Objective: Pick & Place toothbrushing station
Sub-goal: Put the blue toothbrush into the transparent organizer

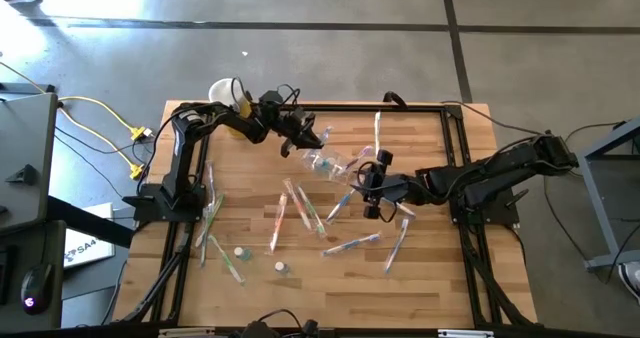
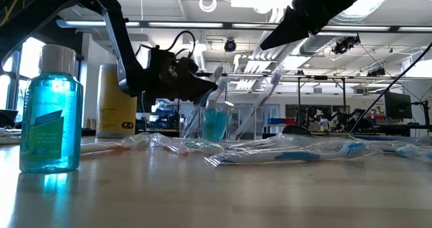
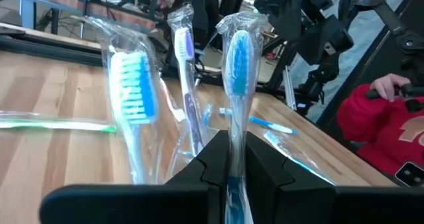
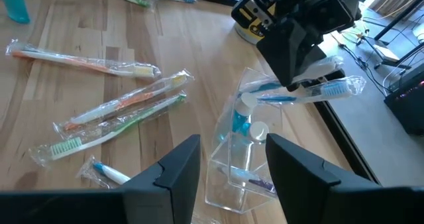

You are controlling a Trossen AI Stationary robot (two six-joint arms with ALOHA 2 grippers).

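The left pincer [image 3: 228, 174] is closed on a wrapped blue brush [image 3: 237, 65], its fingers [image 3: 213, 164] narrow against the handle. It holds the brush over the clear cup [image 1: 325, 164], near the back middle of the desk [image 1: 420, 278]. In the left wrist view the brush stands upright in clear wrap, bristle head up, beside two more wrapped brushes: one with a blue and white head [image 3: 132, 85] and a purple one [image 3: 185, 58].

The right pincer [image 4: 232, 164] hovers just beside the cup [image 4: 242, 158], jaws parted and empty, the cup showing between its fingers [image 4: 175, 174]. The cup is clear, straight-walled plastic and stands upright on the desk; a small bottle with blue liquid and a white cap [image 4: 244, 118] shows inside it.

Around the cup, wrapped brushes lie loose on the desk: an orange one [image 4: 86, 63], a green one [image 4: 112, 128], a blue one [image 1: 352, 244] and others toward the front. Two small white-capped bottles [image 1: 240, 251] sit at the front left. In the low view a blue bottle [image 2: 48, 113] stands close to the camera, a yellow cylinder [image 2: 116, 103] behind it.
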